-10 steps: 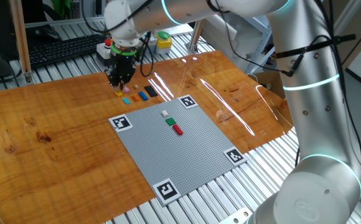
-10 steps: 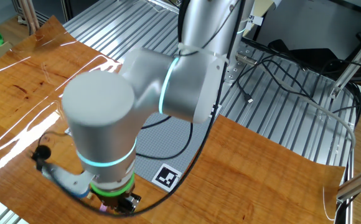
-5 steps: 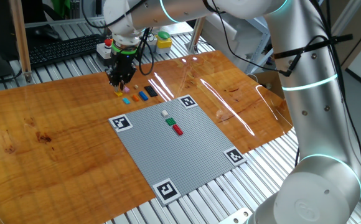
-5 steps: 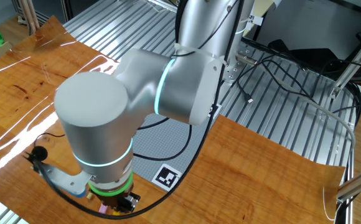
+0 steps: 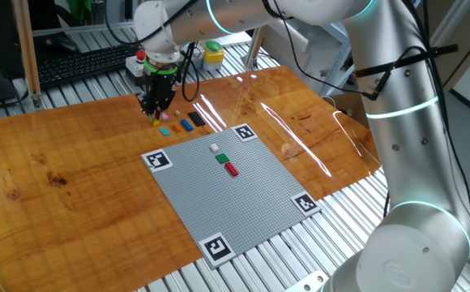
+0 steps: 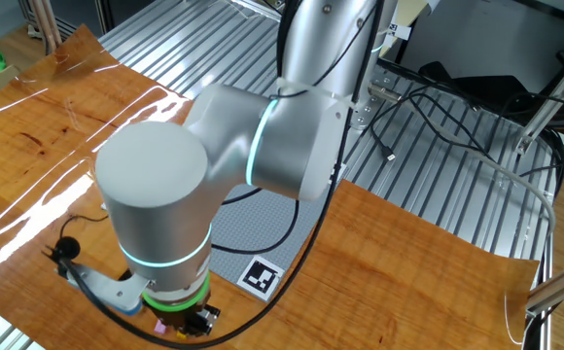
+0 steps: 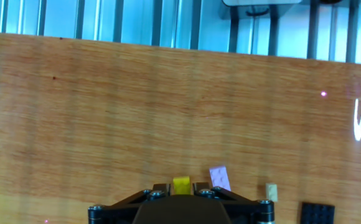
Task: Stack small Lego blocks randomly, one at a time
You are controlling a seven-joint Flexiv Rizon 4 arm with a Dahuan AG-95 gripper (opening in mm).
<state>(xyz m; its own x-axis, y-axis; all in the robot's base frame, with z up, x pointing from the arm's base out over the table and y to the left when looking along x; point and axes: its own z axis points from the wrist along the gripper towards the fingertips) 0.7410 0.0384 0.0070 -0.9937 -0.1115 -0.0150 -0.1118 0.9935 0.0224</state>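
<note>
My gripper (image 5: 155, 108) hangs over the far end of a row of small Lego blocks on the wooden table. In the hand view its jaws stand close on either side of a yellow block (image 7: 182, 185), just above the wood. A pink block (image 7: 218, 177) lies right beside it, then a pale block (image 7: 271, 191) and a black one (image 7: 317, 213). In one fixed view the row shows pink (image 5: 164, 118), cyan (image 5: 165, 130), orange (image 5: 177, 126), blue (image 5: 187, 124) and black (image 5: 196, 118). White (image 5: 215, 148), green (image 5: 221, 158) and red (image 5: 232, 169) blocks sit on the grey baseplate (image 5: 219, 203).
Black-and-white marker tags (image 5: 158, 160) mark the baseplate corners. A red push button (image 5: 142, 57) and a yellow-green box (image 5: 212, 52) stand behind the table's far edge. In the other fixed view the arm's big body (image 6: 165, 224) hides most of the gripper and blocks.
The gripper and wrist have sunk slightly over the row's end. The other blocks have not moved.
</note>
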